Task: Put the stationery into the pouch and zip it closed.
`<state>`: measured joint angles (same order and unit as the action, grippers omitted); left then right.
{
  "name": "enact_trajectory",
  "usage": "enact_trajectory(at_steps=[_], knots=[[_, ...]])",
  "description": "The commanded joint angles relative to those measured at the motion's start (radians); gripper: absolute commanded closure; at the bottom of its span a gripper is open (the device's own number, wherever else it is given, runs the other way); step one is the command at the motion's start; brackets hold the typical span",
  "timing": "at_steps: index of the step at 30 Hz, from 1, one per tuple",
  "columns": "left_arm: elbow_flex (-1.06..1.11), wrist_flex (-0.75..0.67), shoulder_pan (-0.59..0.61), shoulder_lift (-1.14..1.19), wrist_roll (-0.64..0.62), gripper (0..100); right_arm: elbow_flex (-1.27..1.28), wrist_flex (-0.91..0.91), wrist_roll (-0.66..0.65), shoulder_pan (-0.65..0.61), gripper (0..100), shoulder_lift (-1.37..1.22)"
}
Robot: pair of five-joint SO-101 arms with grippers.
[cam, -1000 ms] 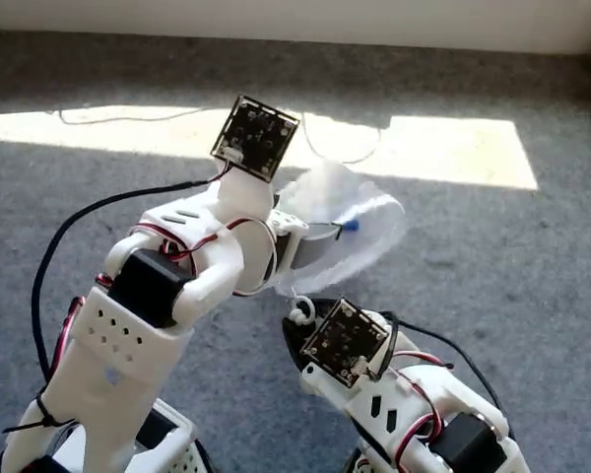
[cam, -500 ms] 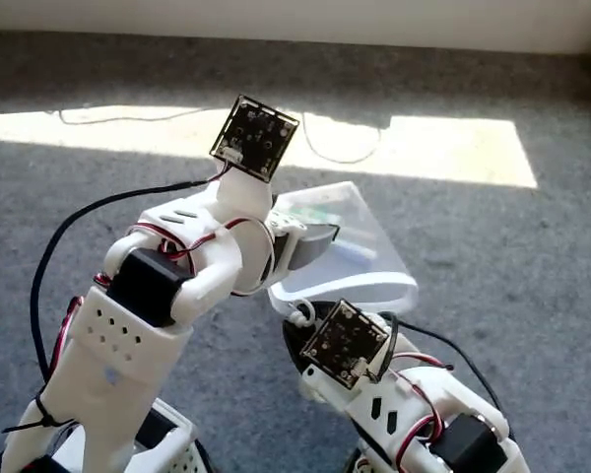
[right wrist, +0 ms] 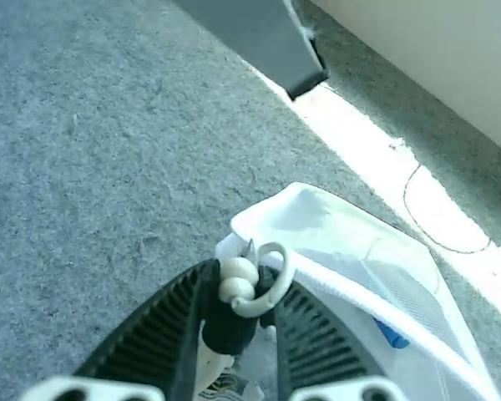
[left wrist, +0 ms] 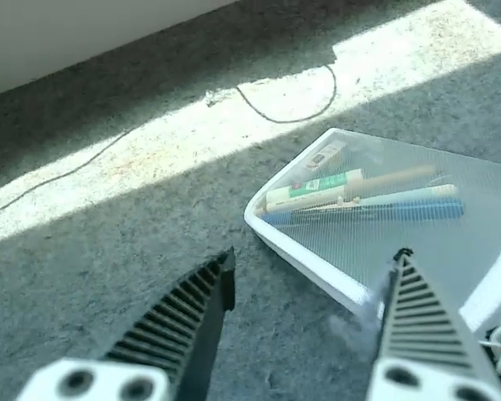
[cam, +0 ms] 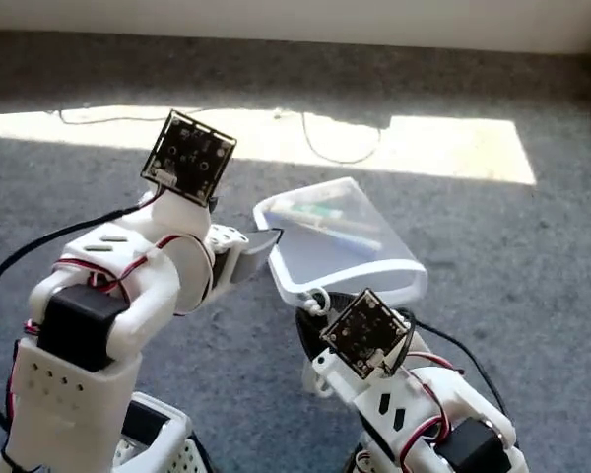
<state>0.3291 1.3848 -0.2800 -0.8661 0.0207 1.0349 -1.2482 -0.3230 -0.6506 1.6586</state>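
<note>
Fingers (right wrist: 171,322) of the right end effector (right wrist: 240,288) are pinched nearly together on the white zipper pull (right wrist: 252,280), a small ring with beads at the near corner of the pouch (right wrist: 359,251). In the high view this end effector (cam: 310,304) sits at lower centre, its arm bent up from the lower right corner of the frame.

The left end effector (left wrist: 313,259) is spread wide and holds nothing; one tip hangs over bare carpet, the other just over the pouch's near rim. In the high view it (cam: 259,254) points right from the frame's middle, just beside the pouch's left edge, with its arm folded up from the lower left corner and the wrist raised.

The pouch (cam: 374,261) is translucent white mesh and lies with its near edge held up off the carpet at centre right of the high view, its mouth open along the near side. The stationery (left wrist: 359,196) is inside: a green-labelled marker (left wrist: 317,185), a blue pen (left wrist: 376,210) and a tan pencil (left wrist: 401,177), side by side.

The floor is grey carpet (cam: 532,286). A band of sunlight (cam: 453,148) crosses the upper part of the high view, with a thin cable (cam: 325,153) looping through it. A pale wall (cam: 295,18) runs along the top edge. Carpet lies open to the right of the pouch and beyond it.
</note>
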Motion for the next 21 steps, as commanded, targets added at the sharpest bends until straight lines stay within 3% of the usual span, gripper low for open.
enact_trajectory(at_steps=[1, 6, 11, 16, 21], knots=[[0.030, 0.006, 0.018, -0.053, 0.100, 72, -0.019, -0.002, 0.014, 0.022, 99.1, 0.002], [0.096, 0.011, 0.012, -0.116, 0.180, 72, -0.021, 0.005, 0.054, 0.035, 99.1, 0.004], [0.111, 0.097, -0.064, -0.196, 0.250, 72, -0.021, 0.044, 0.081, 0.143, 99.1, 0.004], [0.154, 0.112, -0.111, -0.228, 0.256, 72, -0.021, 0.054, 0.104, 0.157, 99.1, 0.004], [0.309, -0.012, -0.122, -0.228, 0.304, 72, -0.021, 0.056, 0.104, 0.157, 99.1, 0.004]])
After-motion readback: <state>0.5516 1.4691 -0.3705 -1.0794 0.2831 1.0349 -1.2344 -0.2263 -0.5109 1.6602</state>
